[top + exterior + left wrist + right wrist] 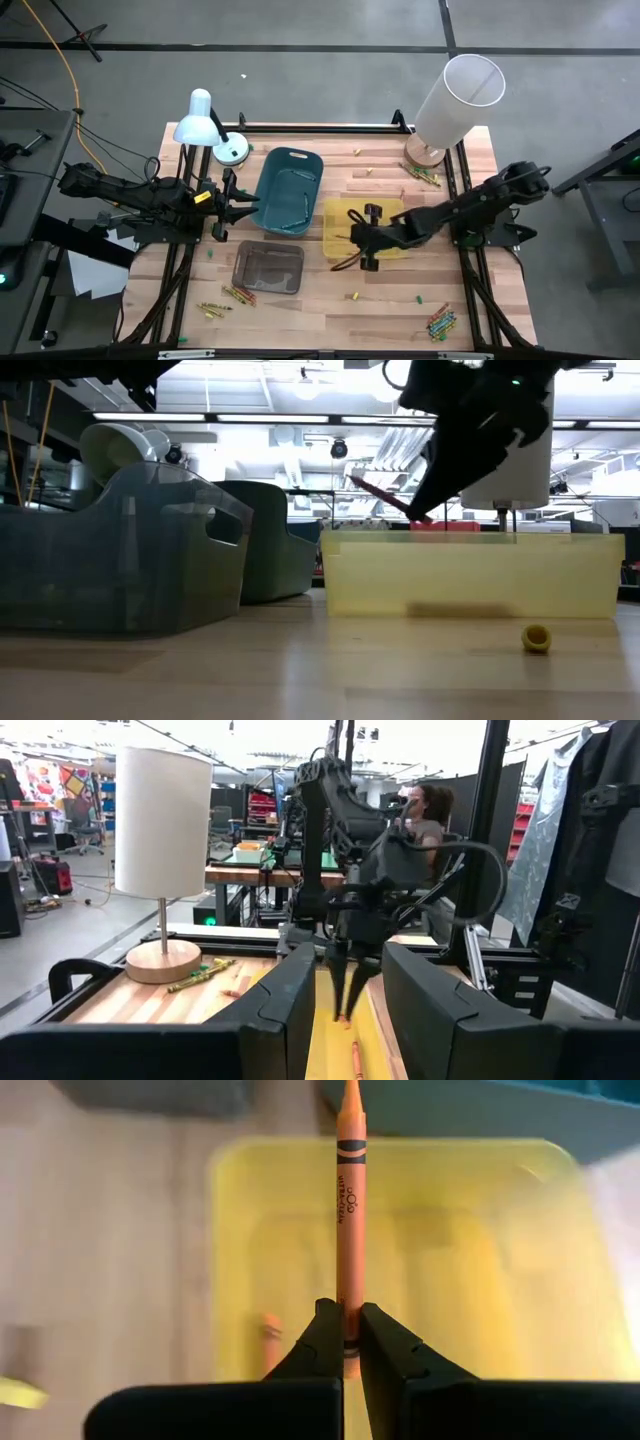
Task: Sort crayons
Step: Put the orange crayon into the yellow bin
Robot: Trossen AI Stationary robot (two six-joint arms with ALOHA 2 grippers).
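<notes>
The right tool [342,1342] was shut on an orange crayon [350,1210], gripping it near its blunt end so that the tip pointed forward over the yellow bin [520,1230]; in the high view this tool [366,240] sat just right of the frame's centre, above that bin [392,208]. A second orange crayon [270,1342] lay on the bin's floor. In the high view, loose crayons were scattered in small clusters: one at the lower left of the desk [225,298], one at the lower right corner [441,322], and one near the base of the white lamp [424,174] at the upper right. The desk [330,310] also carried a teal bin [290,190] above centre and a grey bin [268,268] below it. The left tool [238,208] waited at the desk's left edge, beside the teal bin, its fingers [290,1010] part-way open and holding nothing. A person [432,815] was in the room behind the desk.
</notes>
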